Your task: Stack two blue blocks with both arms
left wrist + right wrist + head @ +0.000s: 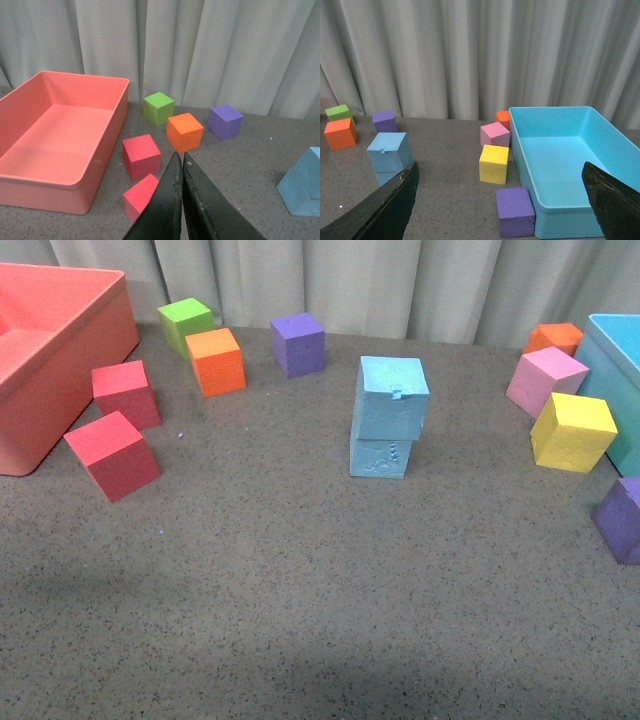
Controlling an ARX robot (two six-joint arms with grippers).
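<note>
The two blue blocks stand stacked mid-table. The notched block (391, 397) sits on the block with the squiggly mark (379, 457), turned a little askew. The stack also shows in the right wrist view (389, 152), and a corner of a blue block shows in the left wrist view (303, 184). Neither arm shows in the front view. My left gripper (179, 157) is shut and empty, above the red cubes, well apart from the stack. My right gripper (502, 172) is open wide and empty, with a purple cube (515, 211) between its fingers below.
A salmon bin (45, 370) stands at the far left with two red cubes (112, 453) beside it. Green (186, 324), orange (215, 361) and purple (298, 343) cubes lie at the back. A teal bin (618, 370) stands at the right with pink (546, 381), yellow (573, 431) and orange (554, 338) cubes.
</note>
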